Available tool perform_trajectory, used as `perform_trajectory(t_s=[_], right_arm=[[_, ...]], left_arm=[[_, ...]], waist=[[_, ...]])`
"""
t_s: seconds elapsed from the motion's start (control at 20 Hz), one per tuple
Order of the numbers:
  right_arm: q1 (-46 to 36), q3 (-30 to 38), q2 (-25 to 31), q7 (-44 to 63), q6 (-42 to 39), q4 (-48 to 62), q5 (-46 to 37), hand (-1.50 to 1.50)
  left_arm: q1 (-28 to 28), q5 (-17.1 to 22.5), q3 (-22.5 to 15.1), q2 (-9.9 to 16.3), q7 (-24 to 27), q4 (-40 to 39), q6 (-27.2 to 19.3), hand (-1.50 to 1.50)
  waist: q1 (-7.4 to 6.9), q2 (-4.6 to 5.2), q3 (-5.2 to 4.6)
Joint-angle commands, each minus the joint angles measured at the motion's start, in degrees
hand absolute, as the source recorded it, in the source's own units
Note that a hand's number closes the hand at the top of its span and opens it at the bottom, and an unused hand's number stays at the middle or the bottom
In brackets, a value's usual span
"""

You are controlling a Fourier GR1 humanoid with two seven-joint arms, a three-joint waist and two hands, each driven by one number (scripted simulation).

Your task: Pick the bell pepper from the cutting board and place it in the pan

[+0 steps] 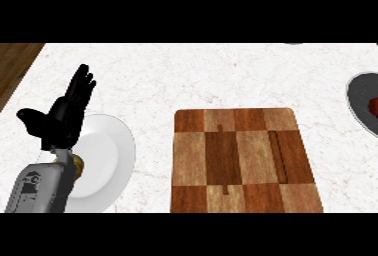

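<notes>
Resting at the head view's left side, the left hand (63, 112) shows its fingers straight and spread upward, thumb out to the side, holding nothing. Just beneath and to the right of that hand lies a white plate (111, 150) on the pale surface (221, 75). Further right of the hand sits the wooden cutting board (244, 160), its top bare. Far to the right, well apart from the hand, the grey pan (363, 100) is cut by the edge, with the red bell pepper (373, 106) lying inside it.
</notes>
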State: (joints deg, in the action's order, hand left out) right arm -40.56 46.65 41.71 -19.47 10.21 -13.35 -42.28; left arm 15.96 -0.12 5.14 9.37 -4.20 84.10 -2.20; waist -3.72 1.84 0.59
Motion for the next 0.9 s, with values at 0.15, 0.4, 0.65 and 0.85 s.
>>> perform_trajectory(t_s=[0.15, 0.4, 0.65, 0.85], right_arm=[[1.0, 9.0, 0.2, -9.8, 0.7, -0.6, 9.7, -1.5], [5.4, 12.8, 2.1, -15.5, -12.3, 1.3, 15.9, -1.5], [13.7, 13.4, 2.5, -22.8, -23.6, -0.1, 19.5, -1.5], [16.7, 11.9, 3.9, -21.2, -29.9, -5.0, 21.8, -1.5]], left_arm=[[-1.5, 1.4, 1.9, 1.5, 0.2, -0.1, 1.1, 0.0], [-1.3, -0.6, 0.5, 0.0, -1.1, 0.0, -1.1, 0.0], [-6.5, 0.3, 1.4, 1.4, 0.3, 2.2, 1.0, 0.0], [-2.7, -0.7, 2.3, 0.5, 0.4, -0.8, -1.7, 0.0]], waist=[[1.21, -0.69, -0.13], [3.25, -1.45, -0.35], [4.4, -2.12, -0.58], [5.31, -2.33, -0.77]])
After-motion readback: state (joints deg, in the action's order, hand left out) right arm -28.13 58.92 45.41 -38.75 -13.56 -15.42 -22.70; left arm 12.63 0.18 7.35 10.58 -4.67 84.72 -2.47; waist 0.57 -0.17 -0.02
